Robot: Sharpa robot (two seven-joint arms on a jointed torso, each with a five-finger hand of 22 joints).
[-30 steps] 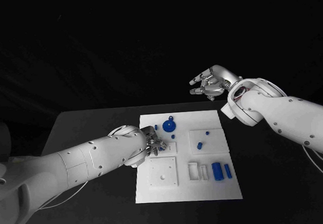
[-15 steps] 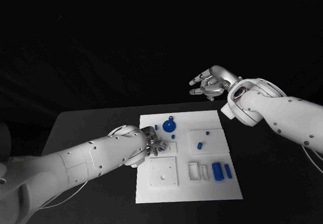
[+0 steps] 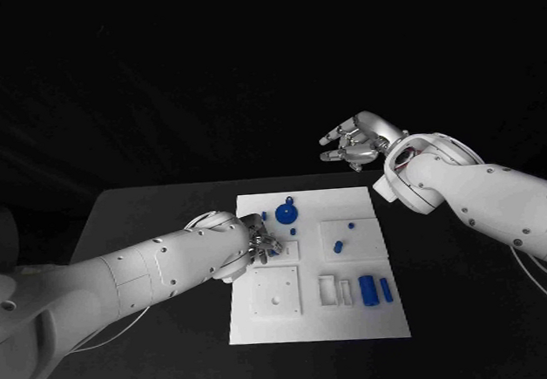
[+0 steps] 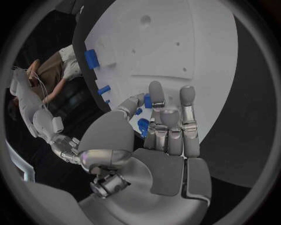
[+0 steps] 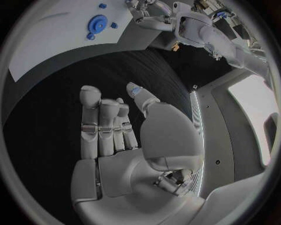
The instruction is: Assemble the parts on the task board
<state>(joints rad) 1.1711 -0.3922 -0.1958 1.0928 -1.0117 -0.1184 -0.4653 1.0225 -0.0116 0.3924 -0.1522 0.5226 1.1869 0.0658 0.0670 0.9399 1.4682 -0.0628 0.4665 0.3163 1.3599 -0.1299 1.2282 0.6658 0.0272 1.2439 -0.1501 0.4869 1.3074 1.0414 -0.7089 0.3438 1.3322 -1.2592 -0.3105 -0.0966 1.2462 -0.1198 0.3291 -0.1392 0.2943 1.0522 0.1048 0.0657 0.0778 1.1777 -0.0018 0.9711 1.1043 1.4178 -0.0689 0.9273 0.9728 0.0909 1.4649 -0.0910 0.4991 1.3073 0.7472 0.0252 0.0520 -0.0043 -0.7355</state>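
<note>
While my left robot hand (image 3: 260, 244) sits low over the task board's (image 3: 359, 323) left edge, I read the whole move as turning on what lies just past its fingertips. In the left wrist view its fingers (image 4: 157, 96) are curled, thumb and forefinger nearly closed together, and a small blue peg (image 4: 143, 125) shows between them; I cannot tell whether the peg is pinched or merely lying under them. From that hand, the blue gear (image 3: 286, 212) lies at about one o'clock, near, and two short blue pegs (image 3: 338, 245) stand at three o'clock on a raised white square. A pair of long blue bars (image 3: 376, 289) lies at about four o'clock, long axes running toward six and twelve, beside a white slotted holder (image 3: 328, 290).

My right robot hand (image 3: 356, 140) hangs high beyond the board's far edge, at twelve o'clock, fingers loosely spread and holding nothing. The left hand is clearly the nearer one.

Open dark surface (image 3: 150, 216) lies to the left; to the right, raised blocks crowd the board, so I judge withdrawal toward nine o'clock safest.
</note>
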